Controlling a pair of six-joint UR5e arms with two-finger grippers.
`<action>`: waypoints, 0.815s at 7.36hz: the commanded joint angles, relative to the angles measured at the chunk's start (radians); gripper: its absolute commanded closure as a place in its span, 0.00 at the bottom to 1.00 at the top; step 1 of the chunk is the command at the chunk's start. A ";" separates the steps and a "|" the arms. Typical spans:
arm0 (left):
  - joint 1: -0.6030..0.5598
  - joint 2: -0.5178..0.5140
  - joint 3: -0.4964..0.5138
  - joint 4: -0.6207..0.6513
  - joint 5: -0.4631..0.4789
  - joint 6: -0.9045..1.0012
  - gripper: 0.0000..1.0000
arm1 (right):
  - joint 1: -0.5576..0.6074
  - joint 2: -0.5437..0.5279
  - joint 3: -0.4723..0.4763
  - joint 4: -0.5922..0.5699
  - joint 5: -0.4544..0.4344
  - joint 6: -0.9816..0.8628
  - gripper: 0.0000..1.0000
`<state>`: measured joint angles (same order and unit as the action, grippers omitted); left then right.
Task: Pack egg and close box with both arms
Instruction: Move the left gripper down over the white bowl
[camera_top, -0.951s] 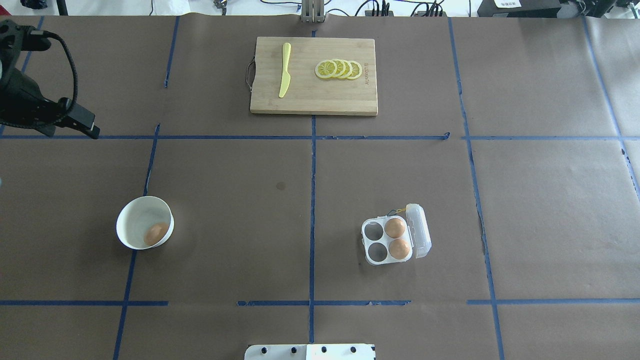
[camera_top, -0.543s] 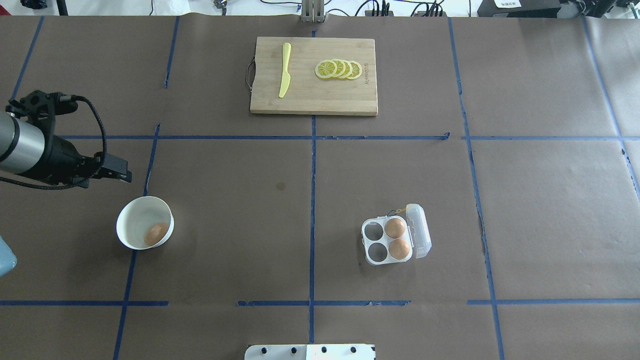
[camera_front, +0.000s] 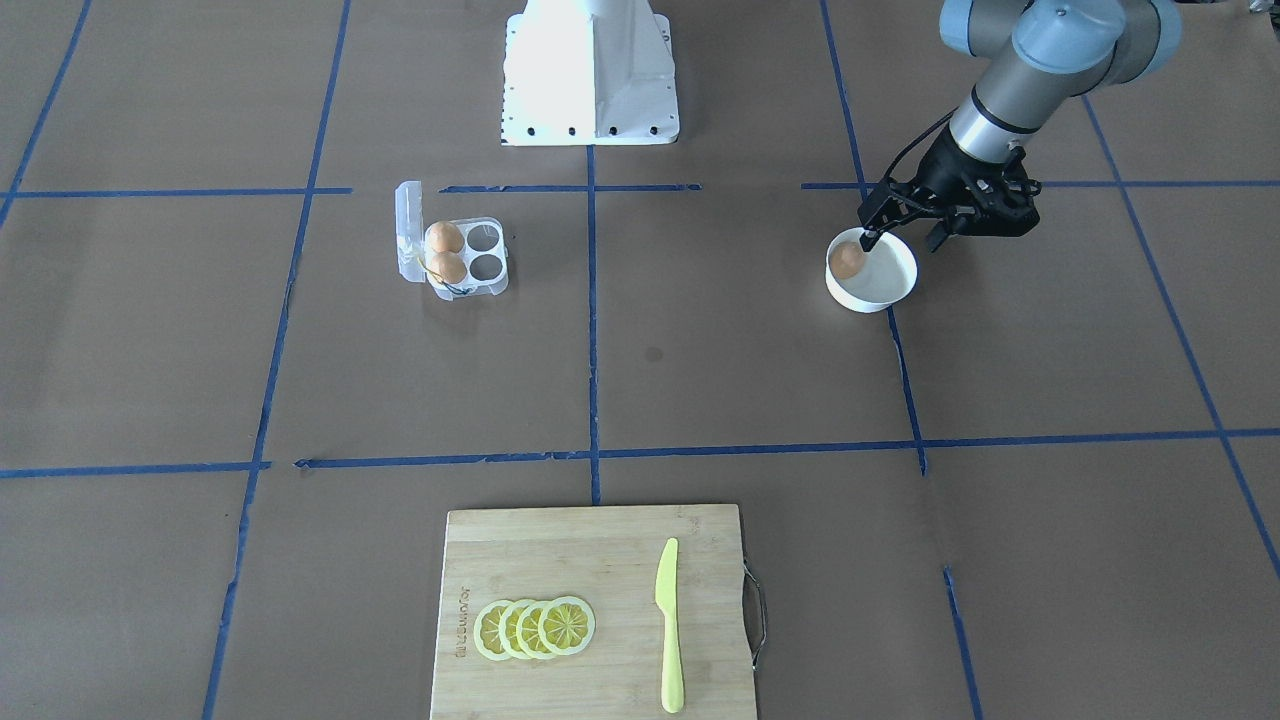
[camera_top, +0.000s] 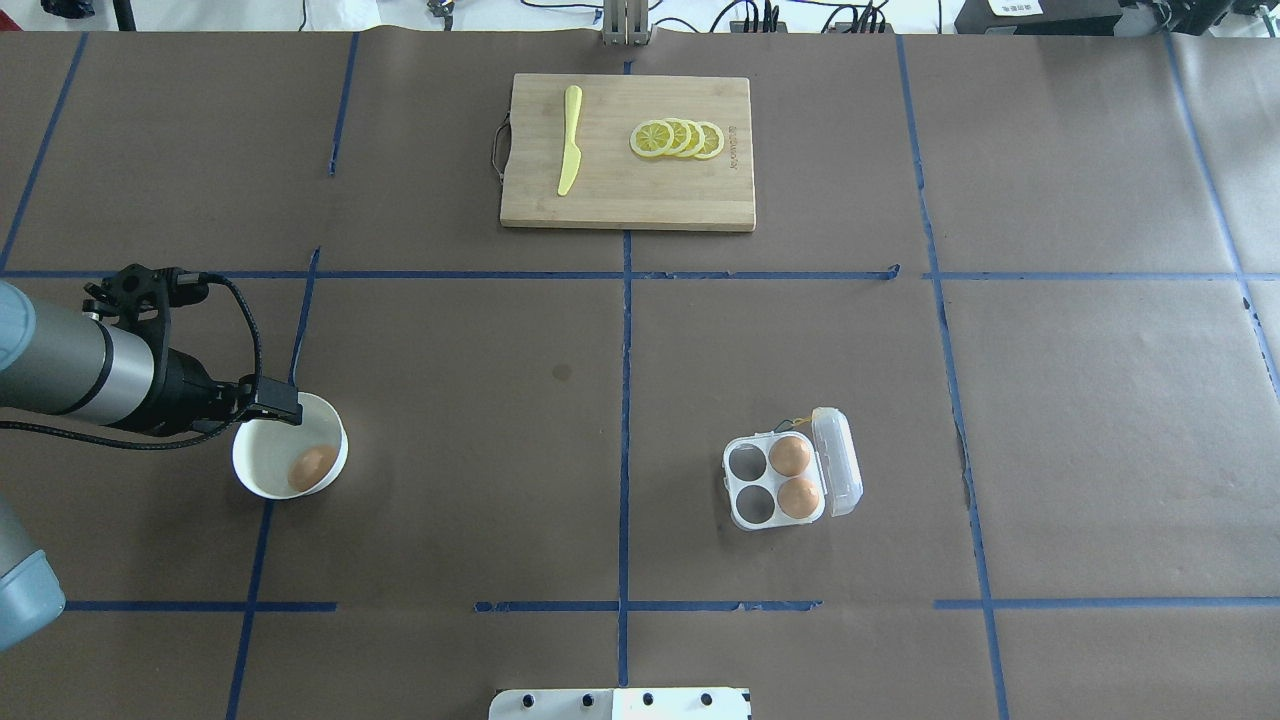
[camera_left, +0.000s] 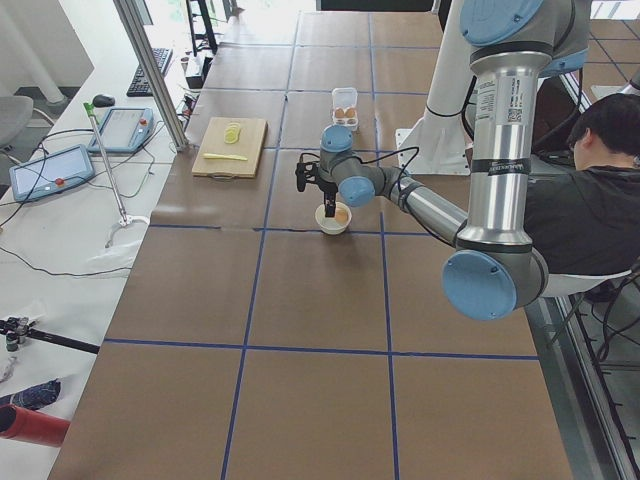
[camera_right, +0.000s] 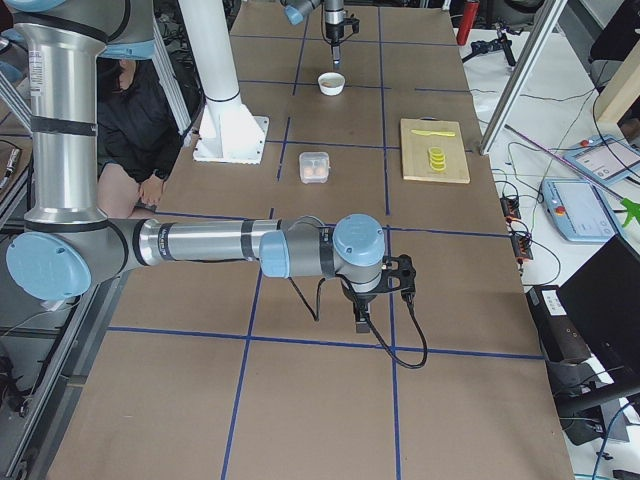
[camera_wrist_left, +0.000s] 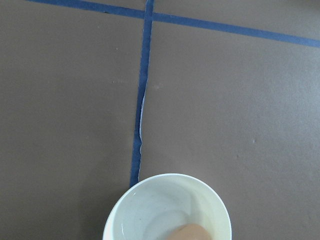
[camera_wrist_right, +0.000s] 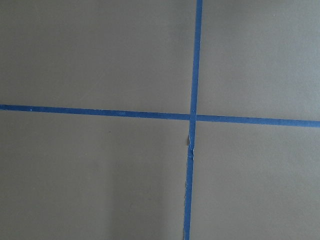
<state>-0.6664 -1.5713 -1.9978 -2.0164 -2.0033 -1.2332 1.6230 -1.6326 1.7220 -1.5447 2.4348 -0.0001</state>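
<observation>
the left gripper (camera_front: 904, 232) is found spread open and empty, poised above the edge of the bowl (camera_top: 258, 482). the egg (camera_top: 313, 466) lies inside the bowl, against the wall facing the box (camera_top: 733, 487), which stands open well apart from the bowl. the gripper should be centred over the egg before descent and closed gently. for the right gripper (camera_right: 360, 322), the opening cannot be told.

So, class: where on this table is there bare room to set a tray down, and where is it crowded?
Bare: the wide stretch between the white bowl and the egg case, and the band between those and the cutting board. Crowded: the bowl, with the left hand over its rim.
</observation>
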 joint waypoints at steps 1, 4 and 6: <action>0.025 -0.006 0.025 -0.001 0.021 -0.012 0.09 | 0.000 -0.001 -0.001 0.000 0.000 0.000 0.00; 0.045 -0.007 0.030 0.001 0.025 -0.012 0.11 | 0.000 -0.001 -0.004 0.000 0.000 -0.001 0.00; 0.051 -0.027 0.057 0.001 0.026 -0.012 0.14 | 0.000 -0.001 -0.005 0.000 0.000 -0.001 0.00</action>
<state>-0.6195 -1.5901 -1.9547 -2.0158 -1.9785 -1.2456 1.6230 -1.6337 1.7173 -1.5447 2.4344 -0.0013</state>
